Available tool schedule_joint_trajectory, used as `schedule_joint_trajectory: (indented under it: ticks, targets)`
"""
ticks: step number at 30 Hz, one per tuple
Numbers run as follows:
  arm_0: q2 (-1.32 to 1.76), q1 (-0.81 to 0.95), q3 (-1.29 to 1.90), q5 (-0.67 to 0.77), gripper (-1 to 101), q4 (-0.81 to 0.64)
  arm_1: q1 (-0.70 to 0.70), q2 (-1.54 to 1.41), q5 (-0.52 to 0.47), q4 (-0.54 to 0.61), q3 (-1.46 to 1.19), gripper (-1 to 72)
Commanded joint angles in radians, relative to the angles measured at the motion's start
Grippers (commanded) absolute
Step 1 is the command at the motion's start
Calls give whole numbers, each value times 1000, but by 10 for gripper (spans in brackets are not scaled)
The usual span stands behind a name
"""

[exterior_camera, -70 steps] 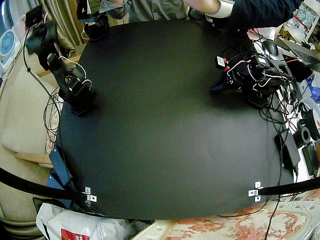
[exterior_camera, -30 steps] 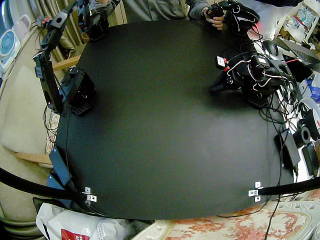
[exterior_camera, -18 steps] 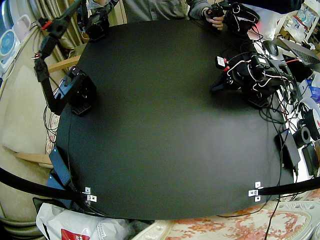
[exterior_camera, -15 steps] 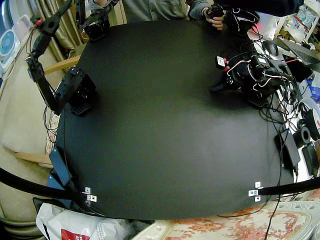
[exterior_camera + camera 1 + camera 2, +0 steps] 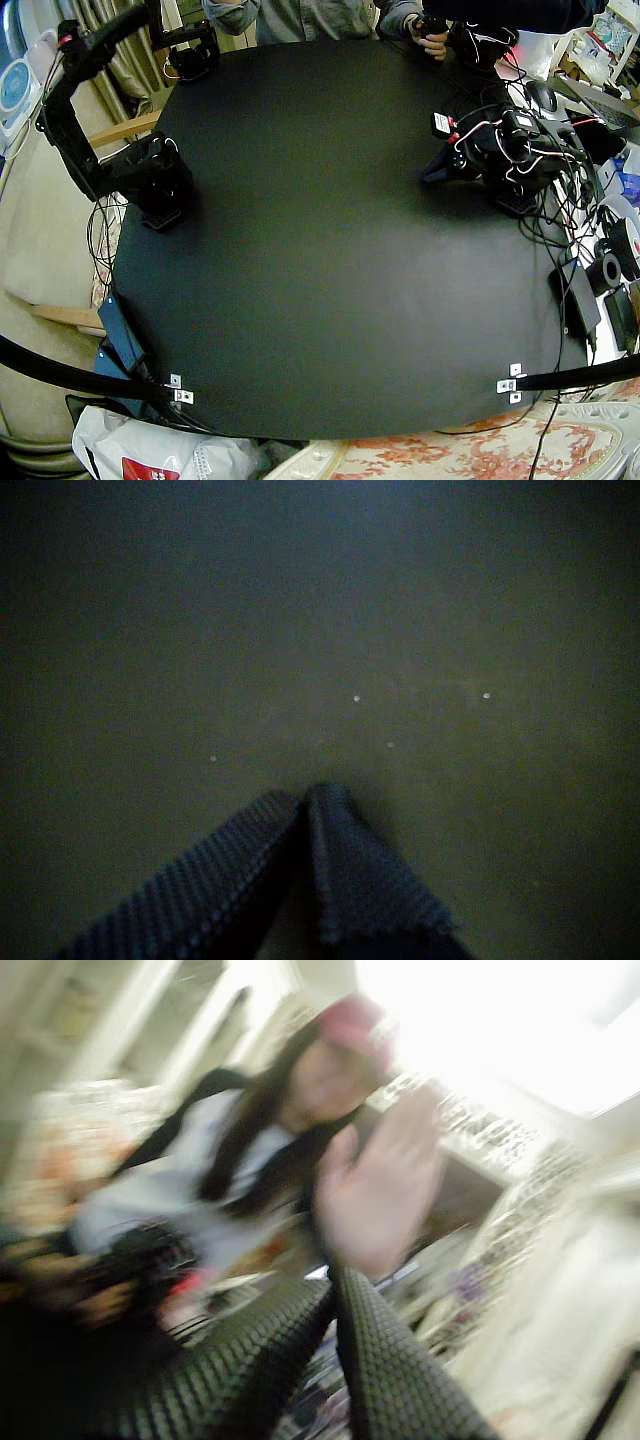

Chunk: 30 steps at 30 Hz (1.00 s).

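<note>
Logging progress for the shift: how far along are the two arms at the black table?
Done: nothing to show; neither gripper holds anything. In hand: the right arm stands raised at the edge of the table, its right gripper shut and aimed at a person's raised hand. The left gripper rests shut, low over the table. Left: seemingly everything; no grasp has begun.
</note>
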<state>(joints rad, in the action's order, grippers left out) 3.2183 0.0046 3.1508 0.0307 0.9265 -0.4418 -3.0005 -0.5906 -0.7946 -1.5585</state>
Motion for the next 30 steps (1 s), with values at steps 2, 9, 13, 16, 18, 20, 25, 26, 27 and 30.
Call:
schedule_joint_trajectory:
  ticks: [2, 9, 13, 16, 18, 20, 25, 26, 27, 30]
  targets:
    - [23, -5, -14, 8, 0, -3, 43, 97, -124, 239, 95, -5]
    - [23, -3, -14, 8, 0, -3, 710, 175, 357, 74, 48, -5]
    - [23, -3, -14, 8, 0, -3, 457, 296, 98, 204, 350, -5]
    - [23, -5, -14, 8, 0, -3, 565, 242, 267, 18, 186, -5]
    - [23, -5, -14, 8, 0, -3, 512, 215, 316, -78, 137, -5]
    - [23, -5, -14, 8, 0, -3, 471, 202, 364, -201, 130, -6]
    - [23, -5, -14, 8, 0, -3, 460, 170, 380, -311, 144, -6]
    - [23, -5, -14, 8, 0, -3, 457, 169, 391, -347, 130, -6]
    - [23, -3, -14, 6, 0, -3, 456, 152, 422, -383, 32, -6]
    - [23, 0, -14, 3, 0, -3, 445, -100, 469, -291, -606, -6]
